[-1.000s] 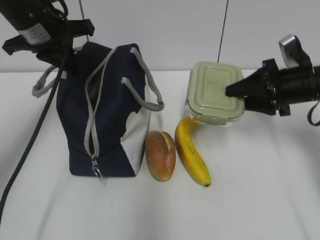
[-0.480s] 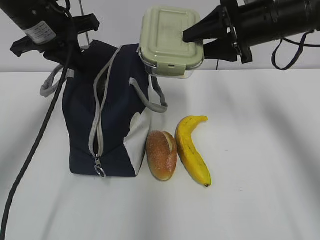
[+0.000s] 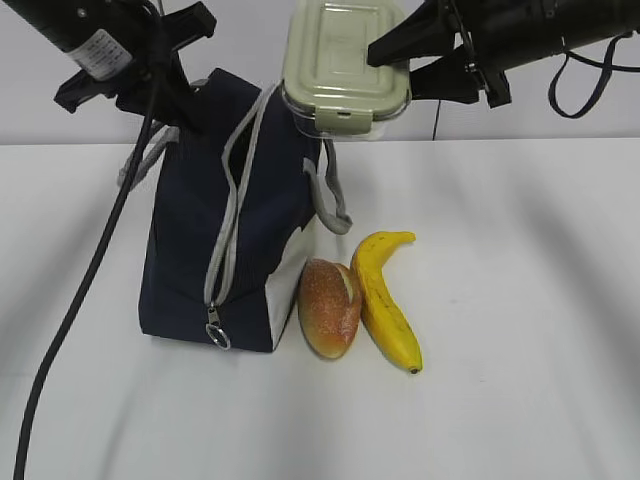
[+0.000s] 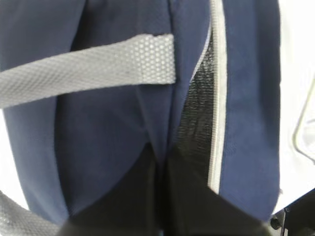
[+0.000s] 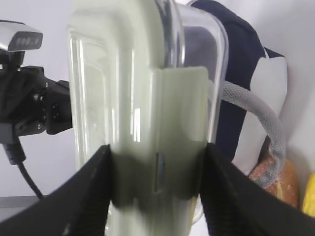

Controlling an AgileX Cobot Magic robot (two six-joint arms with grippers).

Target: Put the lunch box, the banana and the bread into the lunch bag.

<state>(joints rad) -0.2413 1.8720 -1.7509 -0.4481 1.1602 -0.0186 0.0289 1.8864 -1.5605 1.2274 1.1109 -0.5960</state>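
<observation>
Lunch bag point(image 3: 235, 240) stands at about 9 o'clock on the white table point(image 3: 520, 300), zipper track open along its top edge, and it has slid and tipped a little to the right since half a second ago. At its upper left, about 11 o'clock, the left gripper point(image 3: 185, 100) has its jaws pinched together on the bag's navy fabric; the left wrist view shows dark cloth gathered between the fingers beside a grey strap point(image 4: 93, 71). Just right of the bag's white panel lies the bread point(image 3: 328, 307), now touching the bag, and the banana point(image 3: 385, 305) lies against the bread's right side, the bread having moved slightly right, the banana not at all. At 12 o'clock the lunch box point(image 3: 345, 65) hangs in the air over the bag's right top corner, slightly higher than before. The right gripper point(image 3: 395, 65), reaching in from 1 o'clock, is clamped on the box's right end, one finger over the sage lid, the other under the glass.
</observation>
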